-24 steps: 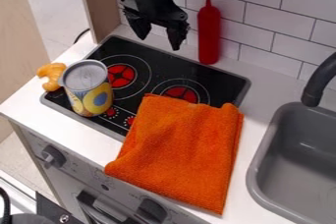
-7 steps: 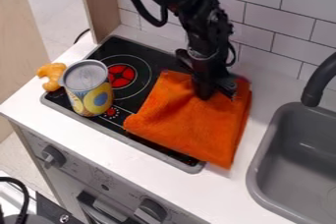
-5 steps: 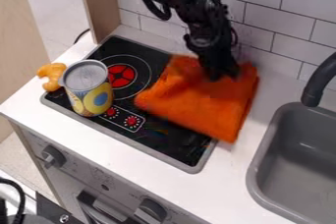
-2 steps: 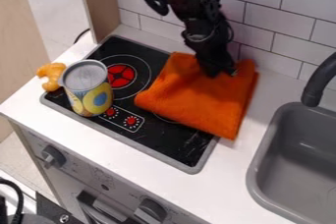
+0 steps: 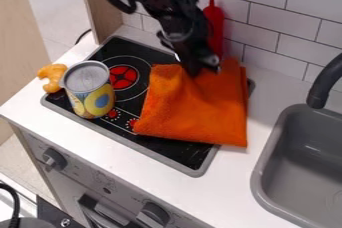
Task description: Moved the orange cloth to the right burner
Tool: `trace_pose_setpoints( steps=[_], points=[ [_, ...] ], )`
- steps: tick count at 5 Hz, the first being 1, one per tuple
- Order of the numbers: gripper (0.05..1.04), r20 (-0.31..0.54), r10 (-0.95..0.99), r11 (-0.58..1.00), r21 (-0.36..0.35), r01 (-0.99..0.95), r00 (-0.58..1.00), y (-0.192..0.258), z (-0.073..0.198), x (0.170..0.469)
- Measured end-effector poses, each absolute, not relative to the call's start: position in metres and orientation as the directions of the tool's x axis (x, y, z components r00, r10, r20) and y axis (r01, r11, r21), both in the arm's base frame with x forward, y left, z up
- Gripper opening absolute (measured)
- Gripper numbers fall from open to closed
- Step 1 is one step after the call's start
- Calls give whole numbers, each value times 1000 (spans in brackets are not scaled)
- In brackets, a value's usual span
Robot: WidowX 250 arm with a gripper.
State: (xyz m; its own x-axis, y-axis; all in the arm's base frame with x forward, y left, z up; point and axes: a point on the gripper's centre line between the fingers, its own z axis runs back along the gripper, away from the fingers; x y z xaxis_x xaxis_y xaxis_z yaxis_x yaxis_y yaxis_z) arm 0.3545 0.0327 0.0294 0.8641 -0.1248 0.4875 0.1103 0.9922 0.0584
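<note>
The black gripper (image 5: 200,70) is at the back edge of the orange cloth (image 5: 195,109), pressed against it, with its tips partly hidden in the fabric; the cloth bunches up just around it. The cloth lies over the right part of the black stove top (image 5: 177,148) and covers the right burner. Its lower right corner hangs past the stove's frame onto the white counter. At the left, the burner (image 5: 123,77) is uncovered.
A can (image 5: 89,90) stands on the stove's left side, beside an orange-yellow toy (image 5: 52,77). Behind the gripper, a red bottle (image 5: 214,27) stands near the tiled wall. The grey sink (image 5: 300,162) and black faucet (image 5: 325,82) are at the right.
My gripper came down from above the back of the stove to the cloth. The cloth moved back from the front edge, then most recently slightly left, turning and bunching with the gripper.
</note>
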Motion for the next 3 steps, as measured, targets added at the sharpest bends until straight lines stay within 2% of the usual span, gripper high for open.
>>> trace_pose_setpoints(
  steps=[2, 3],
  points=[
    [52, 539, -82, 997, 57, 61, 838, 28, 43, 356],
    [52, 531, -61, 998, 32, 52, 845, 23, 54, 351]
  ],
)
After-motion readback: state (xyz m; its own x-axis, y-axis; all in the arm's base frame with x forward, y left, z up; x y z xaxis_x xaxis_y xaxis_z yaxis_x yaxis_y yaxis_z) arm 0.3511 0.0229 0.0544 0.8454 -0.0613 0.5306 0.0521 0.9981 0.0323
